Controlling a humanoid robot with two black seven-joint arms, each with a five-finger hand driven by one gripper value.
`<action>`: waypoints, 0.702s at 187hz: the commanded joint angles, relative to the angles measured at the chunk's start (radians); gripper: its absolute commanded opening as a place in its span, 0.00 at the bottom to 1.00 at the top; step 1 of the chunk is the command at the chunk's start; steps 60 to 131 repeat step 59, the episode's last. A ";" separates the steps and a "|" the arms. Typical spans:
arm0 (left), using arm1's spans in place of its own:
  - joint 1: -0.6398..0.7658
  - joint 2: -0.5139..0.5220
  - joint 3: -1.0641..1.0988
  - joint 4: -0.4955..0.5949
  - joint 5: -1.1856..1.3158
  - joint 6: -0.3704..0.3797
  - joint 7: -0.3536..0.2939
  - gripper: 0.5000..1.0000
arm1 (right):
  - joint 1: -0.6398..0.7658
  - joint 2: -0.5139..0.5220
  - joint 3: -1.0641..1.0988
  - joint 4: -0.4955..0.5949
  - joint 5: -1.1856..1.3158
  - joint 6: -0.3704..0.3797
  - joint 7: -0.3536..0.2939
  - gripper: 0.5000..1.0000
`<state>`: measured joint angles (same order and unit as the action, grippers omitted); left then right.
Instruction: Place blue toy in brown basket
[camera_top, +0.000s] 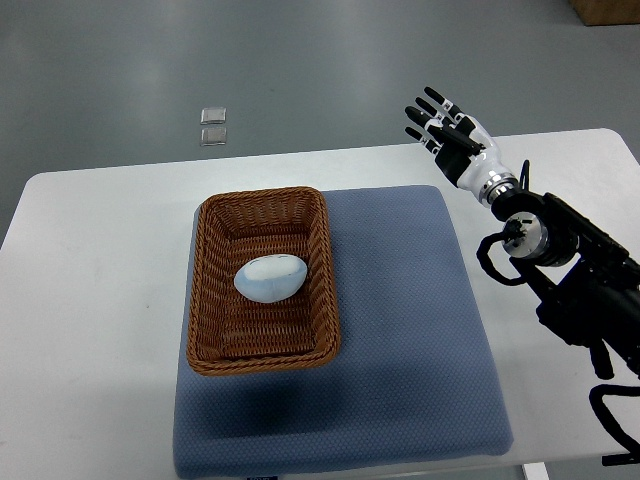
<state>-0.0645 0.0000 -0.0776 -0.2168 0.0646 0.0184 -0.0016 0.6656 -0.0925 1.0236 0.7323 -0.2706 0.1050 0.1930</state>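
Right hand (447, 132) empty, fingers spread; blue toy (270, 278) inside brown basket (203, 290).

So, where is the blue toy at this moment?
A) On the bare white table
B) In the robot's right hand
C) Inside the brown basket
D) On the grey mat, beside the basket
C: the blue toy lies inside the brown basket, while the right hand is open and away from it.

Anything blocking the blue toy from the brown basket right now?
No. The blue toy already lies inside the brown basket. The right hand is off to the basket's far right with fingers spread, holding nothing.
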 joint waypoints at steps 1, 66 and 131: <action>0.000 0.000 -0.001 -0.001 0.000 0.000 0.000 1.00 | -0.018 0.017 0.003 -0.021 0.040 0.019 0.008 0.72; 0.000 0.000 -0.001 -0.001 0.000 0.000 0.000 1.00 | -0.034 0.046 0.006 -0.019 0.045 0.036 0.011 0.79; 0.000 0.000 -0.001 -0.001 0.000 0.000 0.000 1.00 | -0.034 0.046 0.006 -0.019 0.045 0.036 0.011 0.79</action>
